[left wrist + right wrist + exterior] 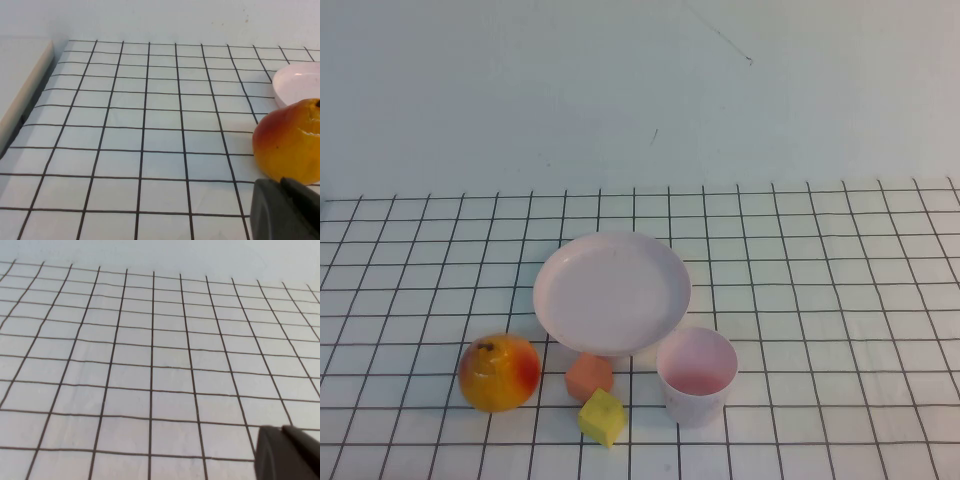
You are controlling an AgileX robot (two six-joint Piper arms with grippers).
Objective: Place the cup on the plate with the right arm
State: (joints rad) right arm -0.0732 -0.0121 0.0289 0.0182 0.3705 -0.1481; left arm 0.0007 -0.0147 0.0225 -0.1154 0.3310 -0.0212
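White gridded tabletop, pale wall, left gripper, right gripper raised.

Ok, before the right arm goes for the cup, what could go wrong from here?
The cup stands upright right against the plate rim, so a grip from the far side has little room and could nudge the plate. The yellow block and orange block sit close on its left; a wide approach may knock them. Neither arm shows in the high view: the right gripper and left gripper show only in their wrist views.

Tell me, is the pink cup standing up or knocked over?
Standing up. The cup sits on the table beside the plate, round rim facing up, looking empty. Left gripper and right gripper are nowhere near it.
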